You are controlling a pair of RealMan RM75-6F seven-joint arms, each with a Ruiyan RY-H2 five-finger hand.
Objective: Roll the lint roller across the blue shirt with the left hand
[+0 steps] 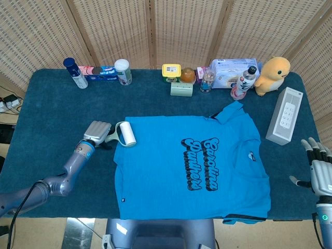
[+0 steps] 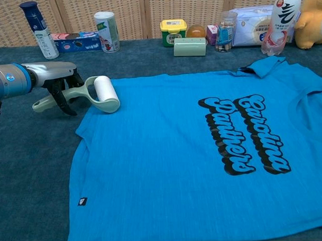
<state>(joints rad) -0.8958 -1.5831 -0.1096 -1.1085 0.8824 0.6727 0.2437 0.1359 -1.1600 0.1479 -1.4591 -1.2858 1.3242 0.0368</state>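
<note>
**Left hand closes around the lint roller handle at the shirt's edge**

Left hand has fingers curled over the pale green handle of the lint roller, apparently securing it. Its white drum rests at the blue shirt hem corner, ready to roll rightward. Right hand idles, spread, well apart.

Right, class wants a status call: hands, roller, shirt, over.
Left hand gripping lint roller handle. Roller head at blue shirt edge. Right hand open, idle. Path unobstructed.

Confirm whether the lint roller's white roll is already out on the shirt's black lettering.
No: the lint roller lies at the far-left edge of the blue shirt, well apart from the black lettering.
</note>
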